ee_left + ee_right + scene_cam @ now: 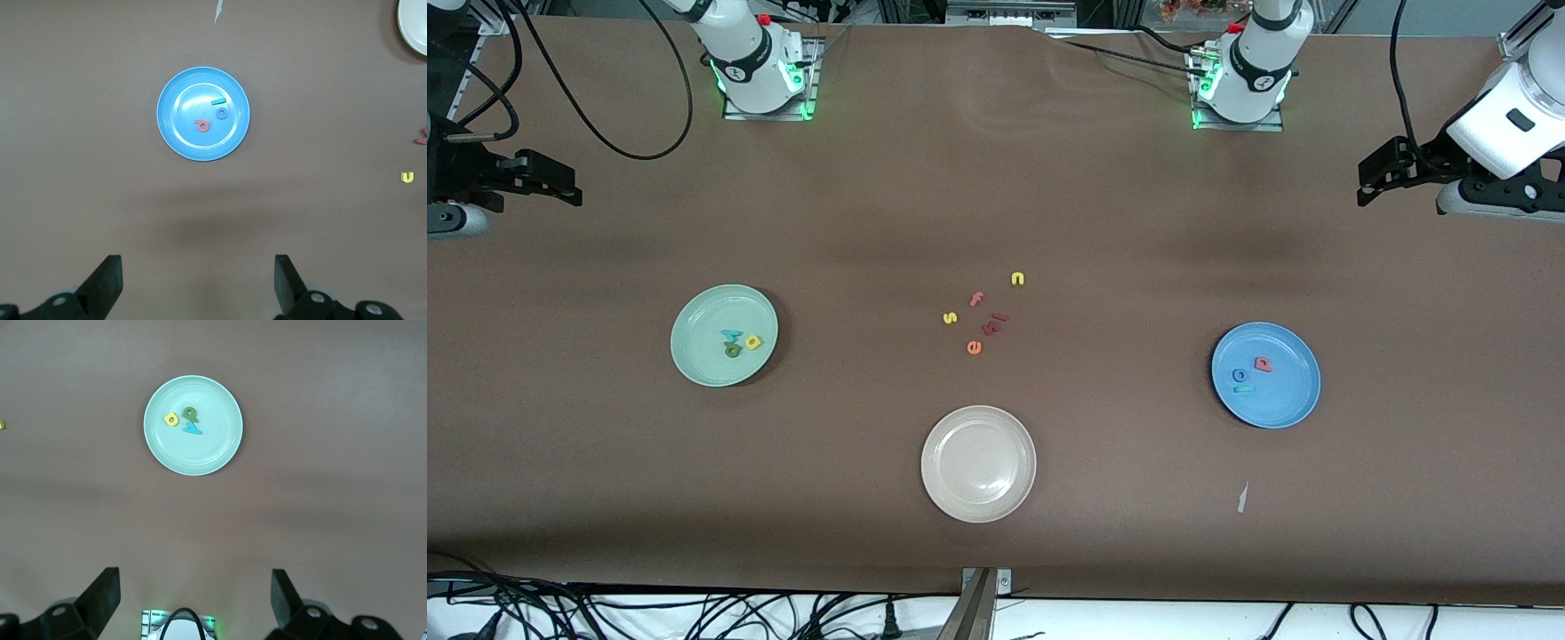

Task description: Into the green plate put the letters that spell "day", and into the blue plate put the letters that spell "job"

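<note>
Task looks done: yellow, dk green & teal letters (741,342) lie in the green plate (703,364); salmon, blue ring & teal letters (1249,373) lie in the blue plate (1285,404). No next pick needed, just check spelling. Both arms wait, pulled up at the table ends. Left tool (199,283) empty, jaws wide, high over table near blue plate. Right tool (195,600) same, near green plate.

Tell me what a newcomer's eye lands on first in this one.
Two bright plates: the green plate toward the right arm's end, holding three small letters, and the blue plate toward the left arm's end, holding three more. Between them lie loose letters and an empty beige plate.
</note>
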Tool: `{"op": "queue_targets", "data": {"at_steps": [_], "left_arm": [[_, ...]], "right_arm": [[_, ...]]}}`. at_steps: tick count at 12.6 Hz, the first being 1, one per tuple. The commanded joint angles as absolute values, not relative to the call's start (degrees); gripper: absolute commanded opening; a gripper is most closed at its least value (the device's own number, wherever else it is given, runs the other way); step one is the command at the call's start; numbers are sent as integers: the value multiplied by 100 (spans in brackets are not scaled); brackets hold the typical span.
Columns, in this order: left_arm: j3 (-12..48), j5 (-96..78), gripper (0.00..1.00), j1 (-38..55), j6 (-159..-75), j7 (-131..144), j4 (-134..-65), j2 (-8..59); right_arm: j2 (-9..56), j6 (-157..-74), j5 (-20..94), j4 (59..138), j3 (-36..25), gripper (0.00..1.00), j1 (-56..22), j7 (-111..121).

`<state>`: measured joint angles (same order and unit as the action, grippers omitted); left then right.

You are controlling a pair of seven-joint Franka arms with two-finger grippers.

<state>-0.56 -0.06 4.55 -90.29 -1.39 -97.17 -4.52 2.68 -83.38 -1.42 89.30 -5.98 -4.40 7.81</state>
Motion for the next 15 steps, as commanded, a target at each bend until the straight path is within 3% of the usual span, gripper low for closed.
{"op": "queue_targets", "data": {"at_steps": [1, 15], "left_arm": [[-62, -44, 100, 431, -8886, -167, -9536, -378], [-35, -44, 100, 439, -8886, -167, -9536, -378]], "right_arm": [[123, -8656, -263, 9149, -536, 100, -378, 826], [281, -8930, -299, 9088, -536, 100, -404, 817]]}}
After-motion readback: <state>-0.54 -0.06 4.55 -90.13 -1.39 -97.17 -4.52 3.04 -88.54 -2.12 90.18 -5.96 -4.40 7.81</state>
